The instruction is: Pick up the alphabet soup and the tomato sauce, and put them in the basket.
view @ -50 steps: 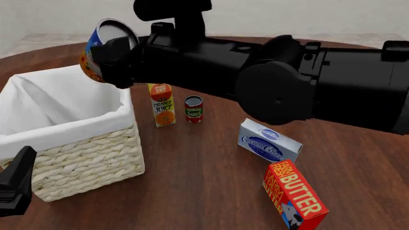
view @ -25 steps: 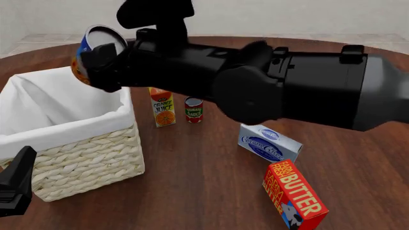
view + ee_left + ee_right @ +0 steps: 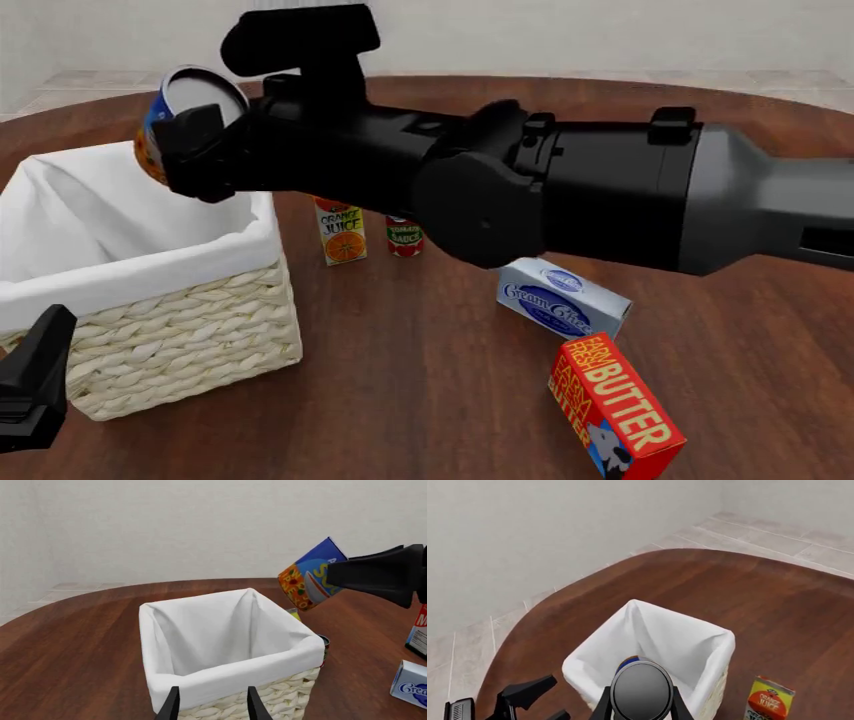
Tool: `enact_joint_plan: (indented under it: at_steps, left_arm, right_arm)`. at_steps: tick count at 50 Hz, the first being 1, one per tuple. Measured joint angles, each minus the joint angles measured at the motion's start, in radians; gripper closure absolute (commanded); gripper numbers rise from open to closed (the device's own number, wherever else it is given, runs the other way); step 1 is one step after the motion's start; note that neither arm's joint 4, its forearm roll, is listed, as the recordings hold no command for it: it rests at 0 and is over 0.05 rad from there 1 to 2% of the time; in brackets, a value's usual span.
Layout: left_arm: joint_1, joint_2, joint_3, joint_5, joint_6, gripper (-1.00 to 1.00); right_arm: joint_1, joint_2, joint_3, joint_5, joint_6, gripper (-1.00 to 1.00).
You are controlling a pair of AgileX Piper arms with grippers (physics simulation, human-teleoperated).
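My right gripper (image 3: 190,145) is shut on the alphabet soup (image 3: 187,96), a blue-and-white can with orange at the bottom. It holds the can tilted in the air above the basket's far right corner. The can also shows in the left wrist view (image 3: 310,577) and the right wrist view (image 3: 642,690). The basket (image 3: 174,320) is cream wicker with a white liner and stands at the left. The tomato sauce (image 3: 404,237), a red can, stands on the table beside the basket, partly hidden by my right arm. My left gripper (image 3: 212,707) is open and empty, low by the basket's near side.
An orange juice carton (image 3: 342,232) stands between the basket and the tomato sauce. A cream cheese box (image 3: 561,298) lies to the right. A red butter box (image 3: 617,405) stands at the front right. My right arm spans the view above the table.
My right arm has carried the alphabet soup further left, from beside the basket's far right corner to over it. The left arm has not moved.
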Motion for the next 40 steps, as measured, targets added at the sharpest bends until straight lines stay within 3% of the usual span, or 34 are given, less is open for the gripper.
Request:
enact_joint_plan:
  at_steps: [40]
  left_arm:
    - [0.000,0.000,0.000,0.000,0.000,-1.00]
  right_arm:
    - [-0.028,0.153,-0.091,-0.008,-0.010,1.00]
